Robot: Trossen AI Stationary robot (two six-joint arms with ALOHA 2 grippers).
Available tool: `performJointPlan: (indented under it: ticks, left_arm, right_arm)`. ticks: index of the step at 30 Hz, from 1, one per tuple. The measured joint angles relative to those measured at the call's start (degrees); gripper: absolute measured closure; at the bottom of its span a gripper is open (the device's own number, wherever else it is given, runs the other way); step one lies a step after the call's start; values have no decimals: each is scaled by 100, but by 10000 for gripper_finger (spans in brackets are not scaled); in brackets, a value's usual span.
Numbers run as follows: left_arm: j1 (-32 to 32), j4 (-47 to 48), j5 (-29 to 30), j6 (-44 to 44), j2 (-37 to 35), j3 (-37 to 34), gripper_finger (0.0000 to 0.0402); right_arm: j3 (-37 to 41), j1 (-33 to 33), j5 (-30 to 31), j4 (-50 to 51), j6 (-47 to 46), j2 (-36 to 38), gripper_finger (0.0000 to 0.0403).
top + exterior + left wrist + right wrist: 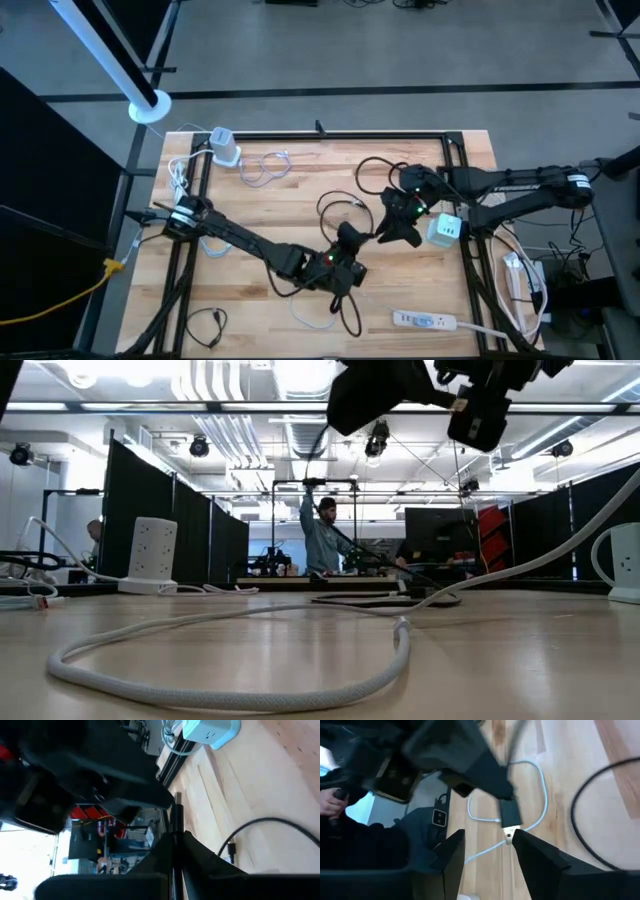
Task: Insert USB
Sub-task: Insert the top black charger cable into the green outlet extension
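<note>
The left gripper (348, 237) is raised above the middle of the table (300, 200), fingers clamped on a black USB plug (177, 802) whose metal tip projects past the fingertips; the plug's black cable (335, 205) loops back over the table centre. The right gripper (392, 232) faces it from just beside, fingers (540, 855) held partly apart with nothing between them; in the right wrist view the plug tip (509, 836) sits in the gap in front of those fingers.

Just beside the right gripper, toward the right edge, stands a white cube-shaped power block (445, 230); a white power strip (425, 321) lies near the front edge; a second white power block (225, 147) stands at the far left corner, with a thin white cable (262, 168) coiled beside it; a small black cable (205, 325) lies at the front left corner.

The two arms converge at mid-table, so the space there is crowded by cable loops; the left half of the tabletop between the left arm and the far rail is largely bare wood. Beyond the table, in the low view, a person (322, 540) stands with one arm raised.
</note>
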State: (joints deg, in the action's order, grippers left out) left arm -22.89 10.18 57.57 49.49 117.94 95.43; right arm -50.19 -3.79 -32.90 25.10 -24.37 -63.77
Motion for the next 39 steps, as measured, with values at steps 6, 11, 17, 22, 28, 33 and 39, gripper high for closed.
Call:
performJointPlan:
  ticks: [6,11,17,22,28,33,39]
  left_arm:
    - [-101,-63,149,-30,-1,1,389]
    - [-136,-82,363,-40,-5,5,390]
    - [-171,-97,578,-52,-8,9,390]
    - [-196,-78,934,-126,-8,9,390]
    - [-219,975,1058,-2511,-89,-19,390]
    - [-219,1710,1022,-3725,-99,-304,390]
    - [-199,1047,707,-3495,-132,-394,390]
  right_arm:
    - [-33,-32,-341,-320,-172,-267,248]
    - [-84,-82,-472,-390,-165,-321,248]
    - [-136,-133,-594,-466,-157,-364,250]
    - [-89,-149,-325,-421,-182,-350,251]
    - [85,111,662,-385,503,-128,237]
    - [96,822,2473,-324,2031,121,234]
    - [103,1441,3823,-517,3057,-57,242]
